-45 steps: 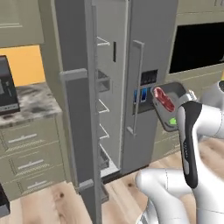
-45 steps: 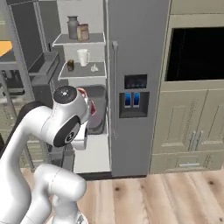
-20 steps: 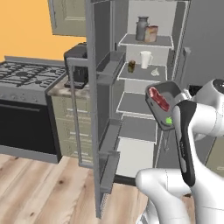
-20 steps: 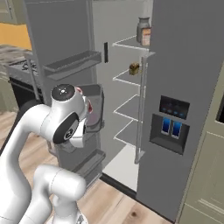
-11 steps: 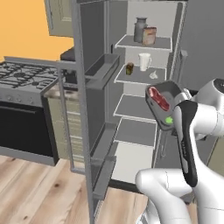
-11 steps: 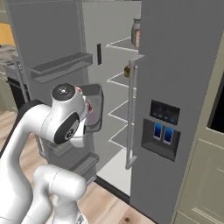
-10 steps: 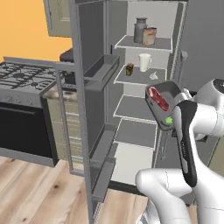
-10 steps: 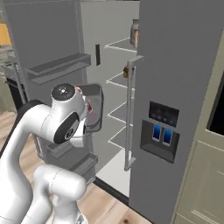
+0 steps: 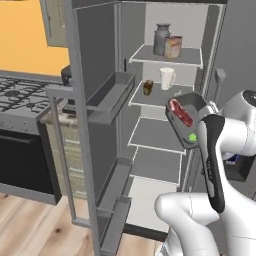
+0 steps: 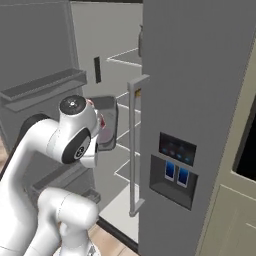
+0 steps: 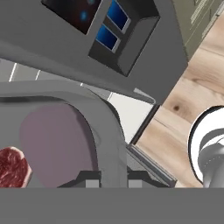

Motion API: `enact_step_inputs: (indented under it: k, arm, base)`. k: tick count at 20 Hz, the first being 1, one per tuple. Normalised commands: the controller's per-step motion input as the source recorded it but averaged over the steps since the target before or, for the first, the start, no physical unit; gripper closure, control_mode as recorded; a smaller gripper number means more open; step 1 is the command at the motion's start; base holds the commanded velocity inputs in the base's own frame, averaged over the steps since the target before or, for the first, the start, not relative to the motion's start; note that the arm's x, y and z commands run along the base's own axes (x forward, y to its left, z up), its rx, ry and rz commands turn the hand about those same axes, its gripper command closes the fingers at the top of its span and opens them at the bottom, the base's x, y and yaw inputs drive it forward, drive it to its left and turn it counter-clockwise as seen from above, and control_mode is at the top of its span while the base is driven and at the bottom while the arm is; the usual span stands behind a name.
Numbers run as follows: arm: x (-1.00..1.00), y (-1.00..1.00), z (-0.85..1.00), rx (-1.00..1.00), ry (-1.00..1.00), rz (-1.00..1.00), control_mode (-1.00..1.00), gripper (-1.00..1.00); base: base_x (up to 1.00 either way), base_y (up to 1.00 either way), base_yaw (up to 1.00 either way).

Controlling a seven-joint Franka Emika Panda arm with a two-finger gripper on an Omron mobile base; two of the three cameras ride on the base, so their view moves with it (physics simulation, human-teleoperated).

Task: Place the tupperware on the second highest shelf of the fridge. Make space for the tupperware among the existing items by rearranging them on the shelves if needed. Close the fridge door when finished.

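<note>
The tupperware [image 9: 181, 114] is a shallow grey container with red food inside, tilted on edge in front of the open fridge [image 9: 170, 15]. My gripper [image 9: 191, 136] is shut on its lower rim. In the right base view the tupperware [image 10: 106, 129] hangs beside the arm's wrist. The hand view has its rim [image 11: 98, 118] and red food [image 11: 11, 168] close up above my gripper [image 11: 114, 177]. The top shelf [image 9: 192, 58] carries a metal jug [image 9: 161, 39] and an orange-brown carton [image 9: 173, 47]. The second highest shelf [image 9: 145, 101] holds a white mug [image 9: 166, 78] and a small brown item [image 9: 148, 87].
The fridge door [image 9: 92, 60] stands wide open at the left, bins [image 9: 111, 97] along its inner face. Lower shelves [image 9: 155, 135] are bare. The shut right door with its dispenser panel [image 10: 175, 167] is close by the arm. A stove [image 9: 20, 95] lies at the far left.
The whole picture has shifted as the base drove and turned to face the open fridge. The tupperware stays held at the same height in the shut gripper.
</note>
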Motion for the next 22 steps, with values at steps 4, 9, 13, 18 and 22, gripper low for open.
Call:
enact_step_inputs:
  k: [4, 9, 13, 18, 22]
  arm:
    - [0.00, 0.00, 0.00, 0.00, 0.00, 0.00, 1.00, 1.00]
    - [0.00, 0.00, 0.00, 0.00, 0.00, 0.00, 1.00, 1.00]
    - [0.00, 0.00, 0.00, 0.00, 0.00, 0.00, 1.00, 1.00]
    - [0.00, 0.00, 0.00, 0.00, 0.00, 0.00, 1.00, 1.00]
    - [0.00, 0.00, 0.00, 0.00, 0.00, 0.00, 1.00, 1.00]
  base:
    - [0.55, 0.37, -0.16]
    - [0.41, 0.30, -0.31]
    - [0.42, 0.12, -0.40]
    - [0.59, 0.39, -0.32]
    - [0.58, 0.62, -0.14]
